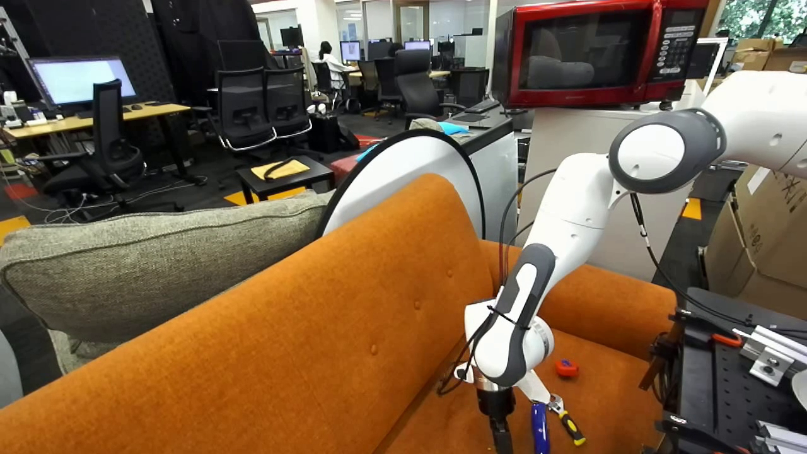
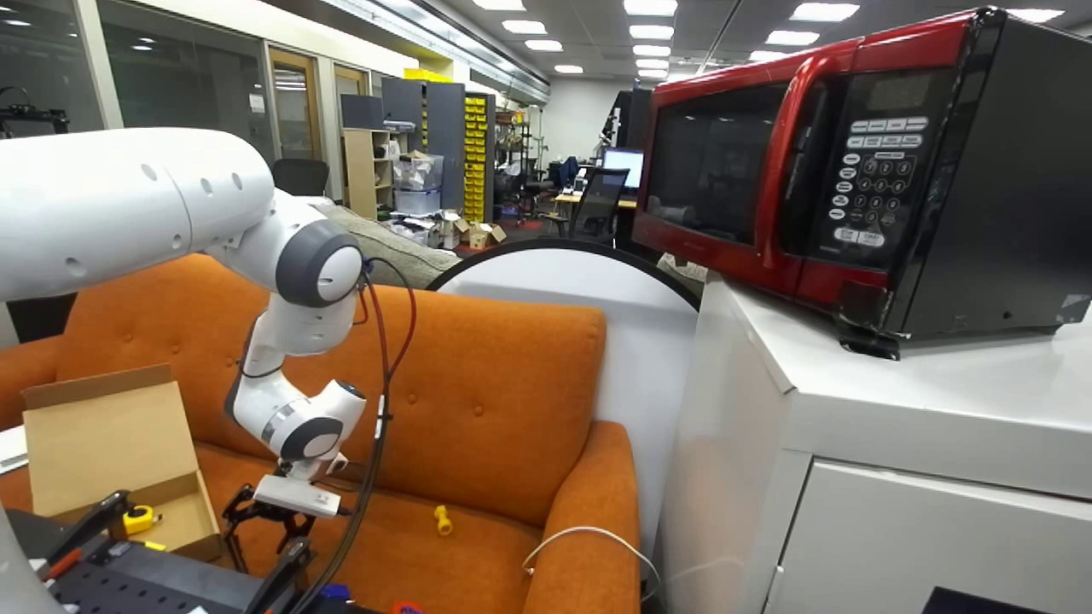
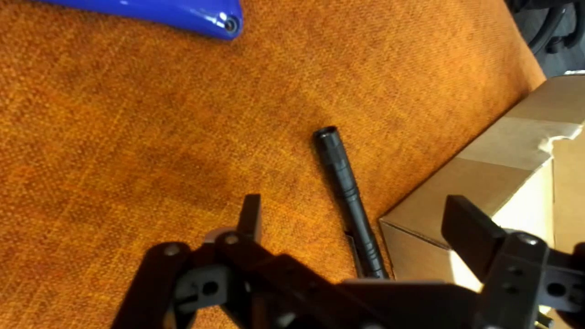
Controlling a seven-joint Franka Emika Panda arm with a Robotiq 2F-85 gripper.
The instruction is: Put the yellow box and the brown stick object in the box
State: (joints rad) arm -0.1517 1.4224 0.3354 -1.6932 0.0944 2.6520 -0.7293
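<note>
The open cardboard box point(image 2: 183, 512) sits on the orange sofa seat with its lid raised; its corner also shows in the wrist view point(image 3: 425, 201). The yellow box point(image 2: 139, 518), a squarish yellow block, appears inside it. No tan-brown stick shows. A black pen-shaped stick point(image 3: 351, 201) lies on the seat beside the cardboard box's corner. My gripper point(image 3: 356, 214) is open and empty, its fingers on either side of the black stick in the wrist view, above the seat. The right finger overlaps the box wall in that view. The gripper also shows in an exterior view point(image 2: 263, 554).
A blue item point(image 3: 183, 13) lies near the black stick. A red item point(image 1: 567, 368) and a wrench with a yellow-black handle point(image 1: 571, 427) lie on the seat. A yellow knobbed piece point(image 2: 443, 520) is near the backrest. A black perforated table point(image 1: 725, 378) borders the sofa.
</note>
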